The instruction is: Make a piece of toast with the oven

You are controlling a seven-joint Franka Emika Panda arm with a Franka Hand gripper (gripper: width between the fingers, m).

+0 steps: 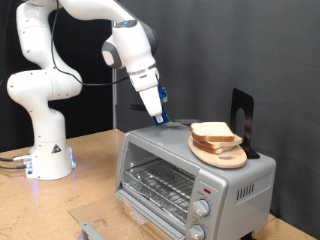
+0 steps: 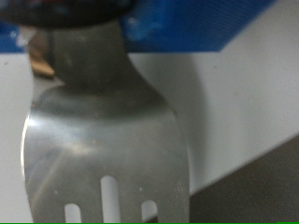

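The silver oven [image 1: 240, 185] stands on the table at the exterior view's lower right, its glass door open and the wire rack [image 1: 155, 185] showing. On its roof lies a round wooden board [image 1: 222, 155] with two stacked slices, the top piece of toast [image 1: 212, 131] pale with a brown crust. My gripper [image 1: 157, 112] hangs just above the roof's left part, shut on a metal spatula [image 1: 176, 123] whose blade points towards the board. The slotted spatula blade [image 2: 103, 131] fills the wrist view.
A black upright stand [image 1: 241, 118] rises behind the board. Two knobs [image 1: 203, 208] and a red light [image 1: 203, 188] sit on the oven's front right. The grey metal piece [image 1: 90, 228] at the bottom is the open oven door's handle.
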